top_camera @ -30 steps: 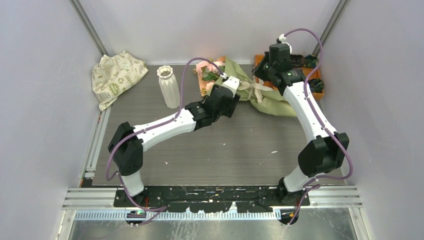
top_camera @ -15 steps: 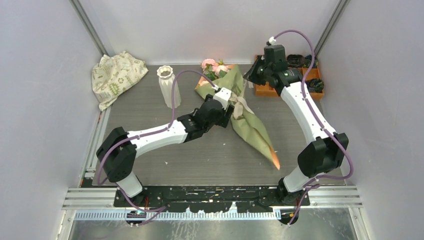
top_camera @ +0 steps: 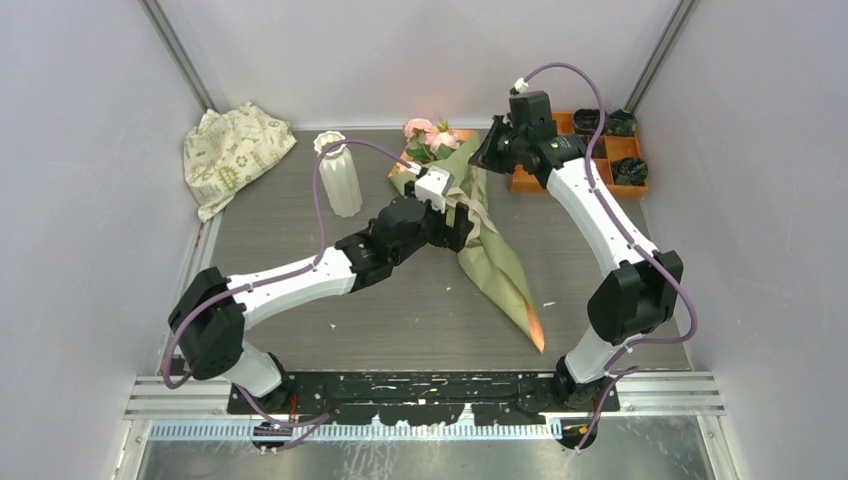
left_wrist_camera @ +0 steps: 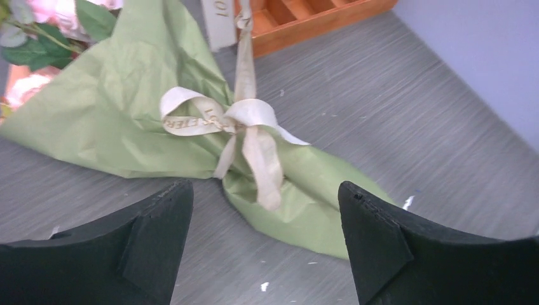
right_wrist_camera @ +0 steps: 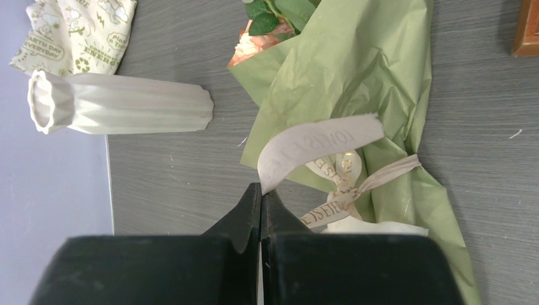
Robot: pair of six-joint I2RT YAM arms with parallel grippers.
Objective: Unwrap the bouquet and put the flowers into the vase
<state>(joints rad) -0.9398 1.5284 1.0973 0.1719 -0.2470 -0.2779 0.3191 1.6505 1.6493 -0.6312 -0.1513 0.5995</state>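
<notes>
The bouquet [top_camera: 492, 255] lies on the table, a green paper cone with its orange-lined tip toward the front. The flowers [top_camera: 428, 134] poke out of its far end, pink blooms with green leaves [left_wrist_camera: 38, 38]. A cream ribbon bow [left_wrist_camera: 213, 117] ties the cone's waist. My left gripper [left_wrist_camera: 264, 197] hovers open just before the bow, with nothing between its fingers. My right gripper [right_wrist_camera: 262, 190] is shut on one ribbon tail [right_wrist_camera: 318, 145], which runs up from the knot. The white ribbed vase [top_camera: 338, 176] stands upright to the left of the bouquet, apart from both grippers.
A cream patterned cloth bag [top_camera: 234, 150] lies in the back left corner. An orange compartment tray [top_camera: 590, 150] with dark items sits at the back right, just behind the right gripper. Small white scraps dot the grey table [top_camera: 420, 310].
The bouquet has swung from lying across the back to pointing its tip at the front. The left jaws have opened wider off the paper. The right gripper moved left, still holding the ribbon tail.
</notes>
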